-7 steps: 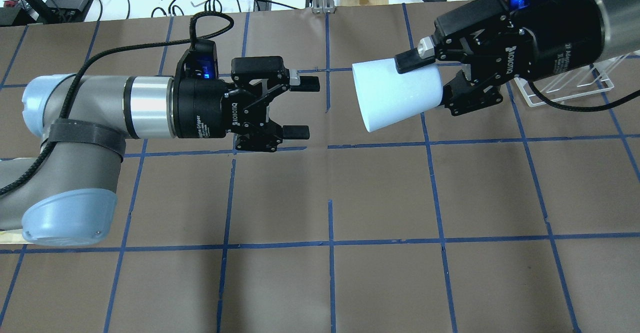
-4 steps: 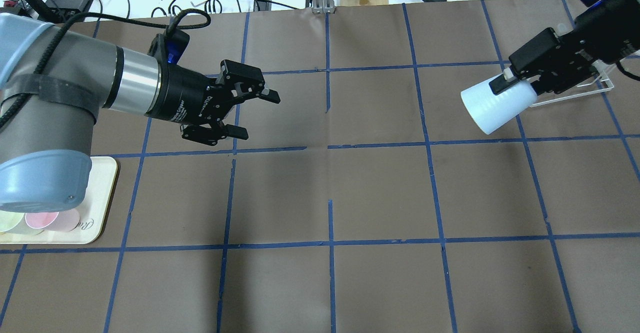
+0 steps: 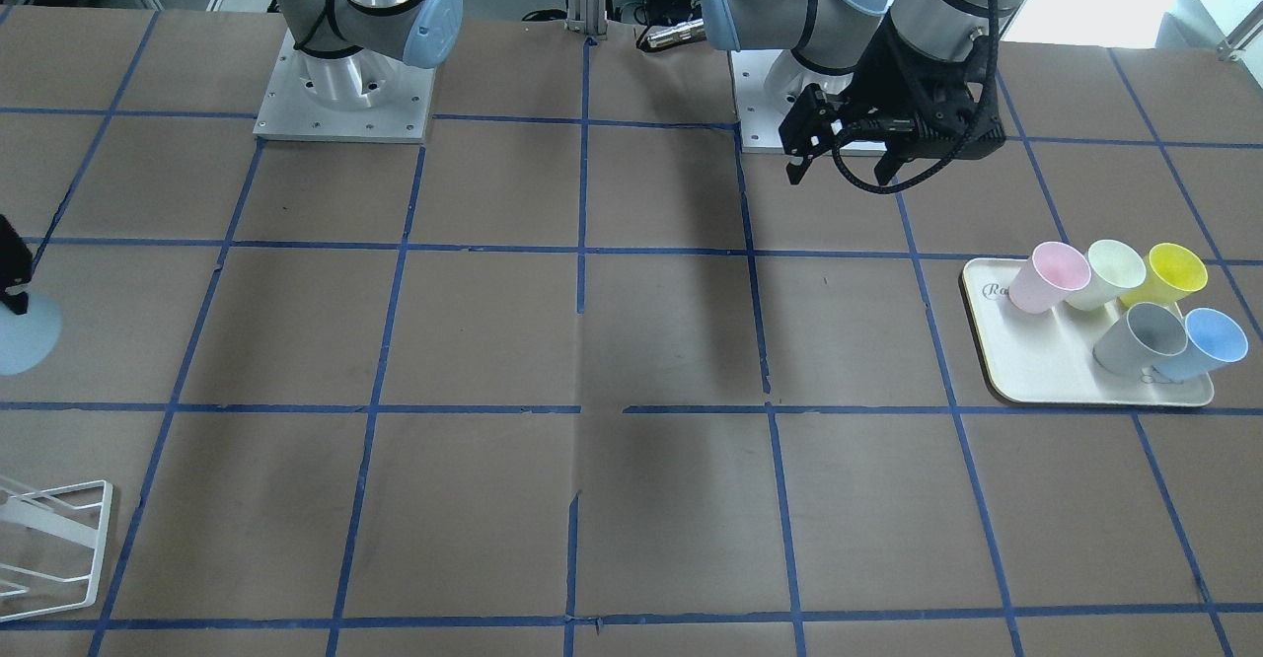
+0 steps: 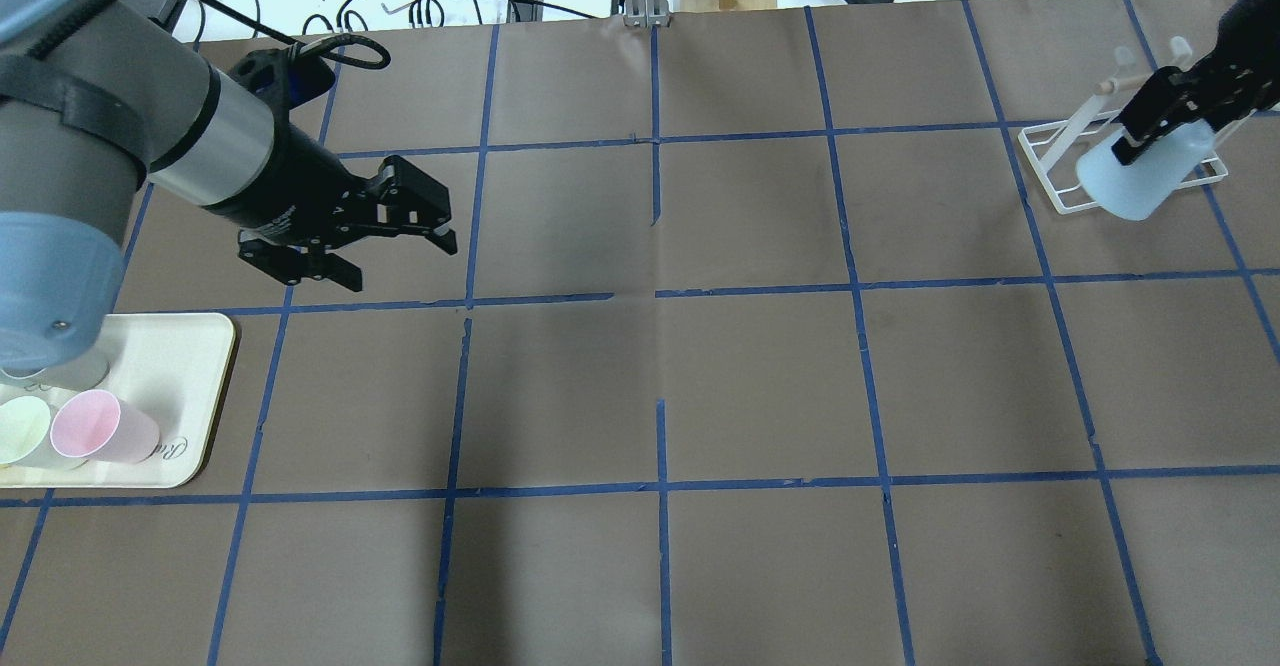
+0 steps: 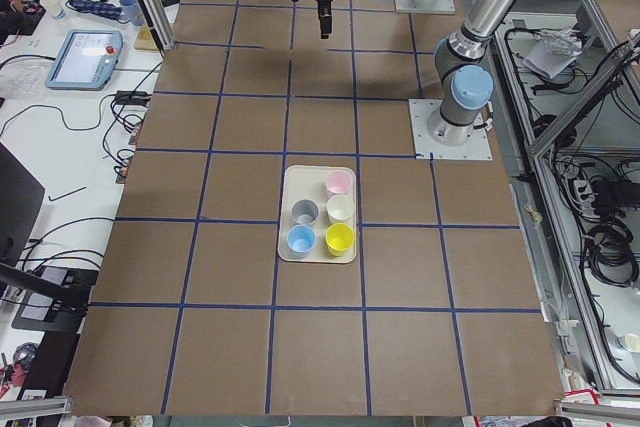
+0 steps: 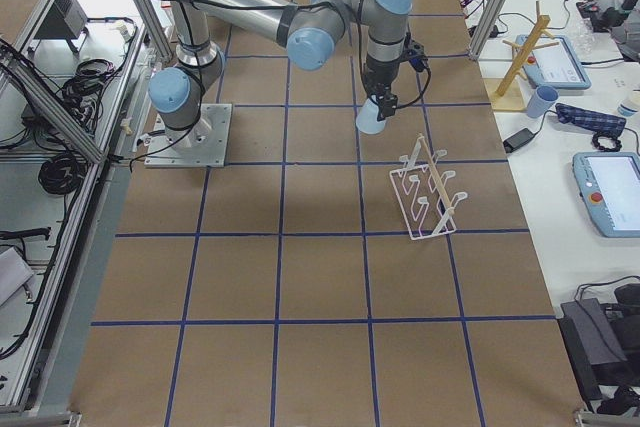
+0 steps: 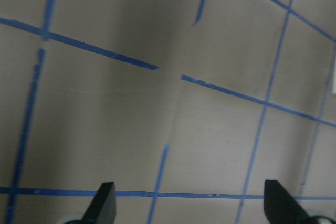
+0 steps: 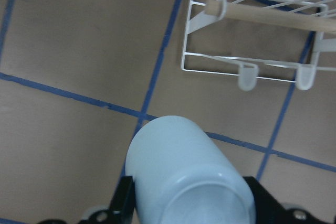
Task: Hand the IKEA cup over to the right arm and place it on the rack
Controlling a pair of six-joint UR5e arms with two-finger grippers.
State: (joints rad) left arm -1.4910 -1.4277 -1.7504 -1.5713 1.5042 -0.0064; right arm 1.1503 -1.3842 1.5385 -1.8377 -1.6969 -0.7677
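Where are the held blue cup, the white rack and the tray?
blue cup (image 4: 1130,191), overhead view, its side wall.
white rack (image 8: 273,17), right wrist view, its wooden bar.
tray (image 3: 1036,356), front-facing view, bare inner surface.

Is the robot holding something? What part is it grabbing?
The right gripper holds the light blue IKEA cup, pinched by its sides near the narrower bottom end. The left gripper is open and holds nothing.

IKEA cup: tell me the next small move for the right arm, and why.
Probably carry the IKEA cup a little closer to the rack and line it up with a peg. The right gripper is shut on the cup, which in the right wrist view hangs short of the rack, touching no peg. The left gripper is open, far away.
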